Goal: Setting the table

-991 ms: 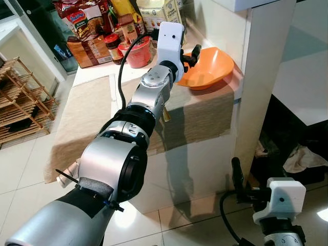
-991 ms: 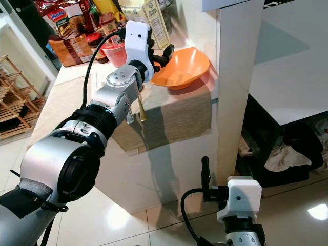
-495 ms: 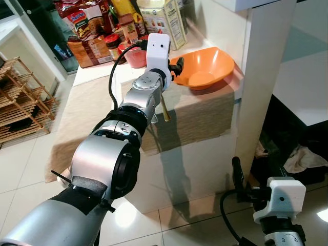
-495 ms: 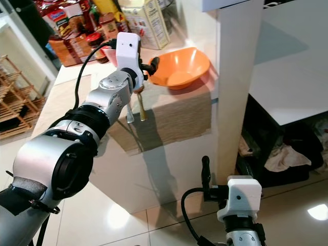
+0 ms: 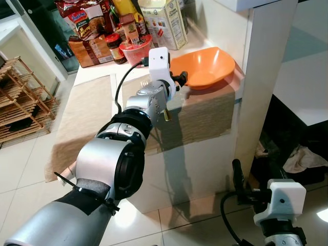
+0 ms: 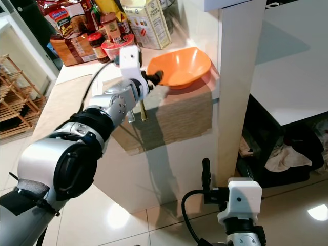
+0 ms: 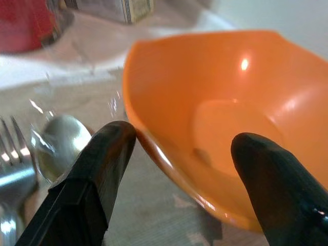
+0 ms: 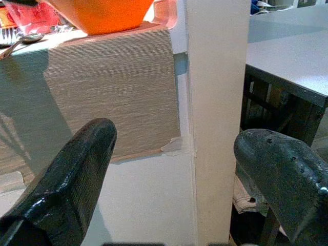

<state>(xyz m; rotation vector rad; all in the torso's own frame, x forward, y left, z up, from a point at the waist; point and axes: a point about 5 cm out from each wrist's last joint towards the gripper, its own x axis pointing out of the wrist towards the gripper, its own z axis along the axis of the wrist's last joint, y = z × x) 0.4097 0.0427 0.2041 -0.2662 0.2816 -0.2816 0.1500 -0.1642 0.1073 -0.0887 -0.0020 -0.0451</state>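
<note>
Held at about counter height, the right gripper [image 8: 174,169] sat idle with its two black fingers spread wide apart, facing the white pillar [image 6: 238,77] and the hanging edge of the woven placemat [image 5: 205,115]. Farther forward, the left arm stretched across the counter, and the left gripper [image 7: 179,169] was at the near rim of the orange bowl [image 5: 205,66]. Its fingers were parted, one outside the bowl's wall and one over the inside, straddling the rim; whether either pad actually pressed on the plastic was hard to judge from the wrist view. The bowl stood on the placemat at the counter's corner, close beside the pillar. Just beside the outer finger lay a spoon [image 7: 59,146] and a fork [image 7: 13,164] on the mat. Beyond the bowl, at the back of the counter, stood a red cup [image 5: 134,48], jars, snack packets [image 5: 82,23] and a carton [image 5: 164,23]. A wooden rack [image 5: 20,97] stood off to the robot's left.
</note>
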